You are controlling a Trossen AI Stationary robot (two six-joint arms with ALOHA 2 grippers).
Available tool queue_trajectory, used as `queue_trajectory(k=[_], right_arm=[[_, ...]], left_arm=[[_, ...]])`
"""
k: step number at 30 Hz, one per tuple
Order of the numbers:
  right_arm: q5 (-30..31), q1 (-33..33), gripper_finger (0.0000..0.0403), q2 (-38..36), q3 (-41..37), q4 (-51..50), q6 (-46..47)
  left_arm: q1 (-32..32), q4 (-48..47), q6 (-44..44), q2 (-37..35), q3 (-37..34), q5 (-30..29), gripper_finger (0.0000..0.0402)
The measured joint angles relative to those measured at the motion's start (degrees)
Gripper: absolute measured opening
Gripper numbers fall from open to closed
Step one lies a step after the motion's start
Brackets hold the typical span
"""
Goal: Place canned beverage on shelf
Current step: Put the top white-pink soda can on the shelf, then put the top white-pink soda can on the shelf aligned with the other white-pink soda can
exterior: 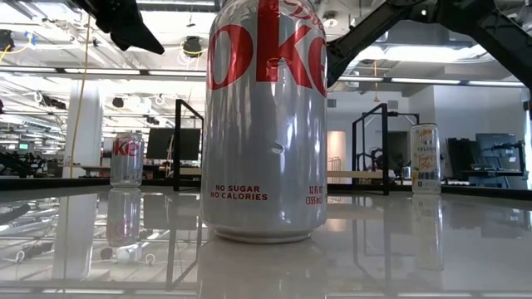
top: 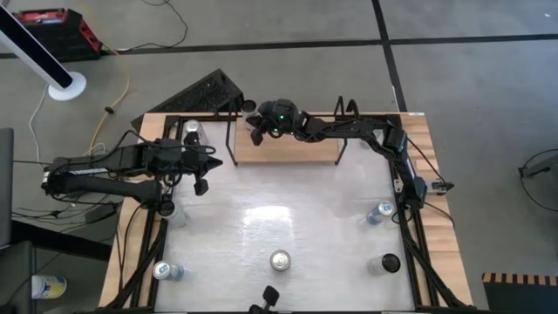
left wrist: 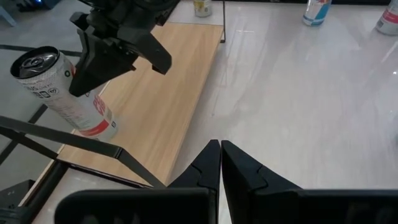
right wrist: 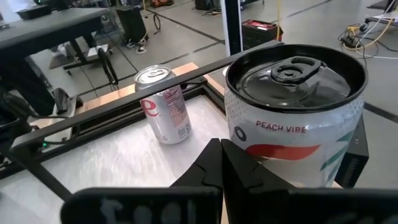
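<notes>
On the white table [top: 261, 201], the far edge holds the shelf [top: 296, 144], a light wood board in a thin black wire frame.

- Right arm reaches across to the shelf's left end. The right gripper [top: 259, 129] hangs just beside the peach can [left wrist: 62, 93]. From its own wrist view the fingers are pressed together, with nothing between them.
- Peach can stands upright on the board's left corner, free of the fingers.
- Left arm lies over the table's left side. The left gripper [left wrist: 221, 149] points toward the shelf, fingers clenched and empty.
- Silver and red cola can [top: 280, 260] stands upright at the table's near middle.
- A second cola can [right wrist: 165, 112] stands on the table near the shelf's left post.
- More cans [top: 381, 211] stand well apart near the table's sides.
</notes>
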Motion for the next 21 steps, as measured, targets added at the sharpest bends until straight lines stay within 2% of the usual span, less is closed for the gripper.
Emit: queue_trajectory(k=[7, 11, 16, 21], right_arm=[[0.90, 0.00, 0.0020, 0.00, 0.00, 0.71, 0.68], [-5.22, 0.72, 0.0020, -0.73, 0.00, -1.54, 1.72], [-10.46, 3.22, 0.0020, -6.16, 0.00, -12.38, -0.63], [-10.82, 7.84, 0.0020, -16.02, 0.00, -29.60, -6.18]], left_arm=[[0.00, -0.02, -0.15, 0.00, 0.00, 0.04, 0.0000], [0.00, -0.22, -0.15, 0.00, 0.00, 0.42, 0.0000], [0.00, -1.16, -0.33, 0.00, 0.00, 0.91, 0.0000], [-0.01, -1.18, -0.63, 0.00, 0.00, 3.33, 0.0000]])
